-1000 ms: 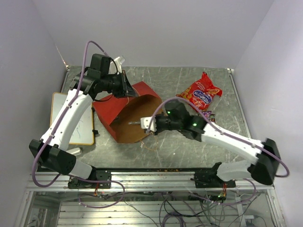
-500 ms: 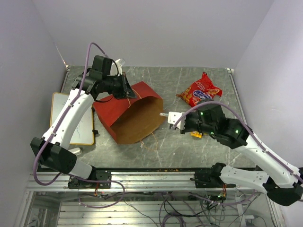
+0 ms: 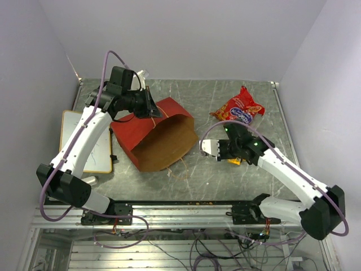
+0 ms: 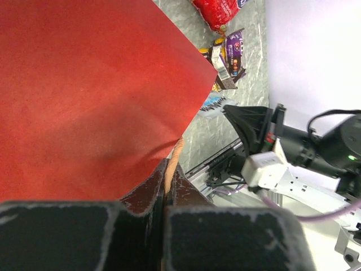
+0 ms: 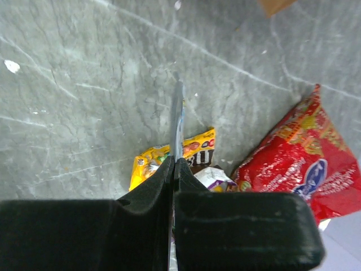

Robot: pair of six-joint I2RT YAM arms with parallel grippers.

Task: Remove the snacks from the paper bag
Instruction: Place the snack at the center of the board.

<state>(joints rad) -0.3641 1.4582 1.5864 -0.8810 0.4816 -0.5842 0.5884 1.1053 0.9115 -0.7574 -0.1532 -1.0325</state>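
The red paper bag (image 3: 148,127) is lying on its side on the grey counter (image 3: 197,93), with its mouth facing the near edge and the right arm. Inside the mouth I am seeing only brown kraft walls. The deep end is sitting in shadow under the red upper side, so I cannot tell whether something is in there. The left claw (image 3: 150,105) is clenching a handle of the bag. In the left wrist view its fingers (image 4: 186,195) are pressing together on a thin twisted handle (image 4: 172,161). The other handle loop (image 3: 181,173) is lying on the counter just at the mouth.

The right claw (image 3: 207,148) is hanging just beside the mouth, outside the bag, and is gripping a thin light-blue packet (image 5: 178,113). This packet is showing only edge-on in the right wrist view, so I cannot read its print.

The red chip bag (image 3: 240,110) is lying at the far right of the counter. The yellow-orange packet (image 5: 197,144), the purple packet (image 4: 235,45) and the dark packet (image 4: 221,63) are lying close together near it. From above, the right arm is covering most of them. At the left, the left arm is partly covering a whiteboard (image 3: 100,155).
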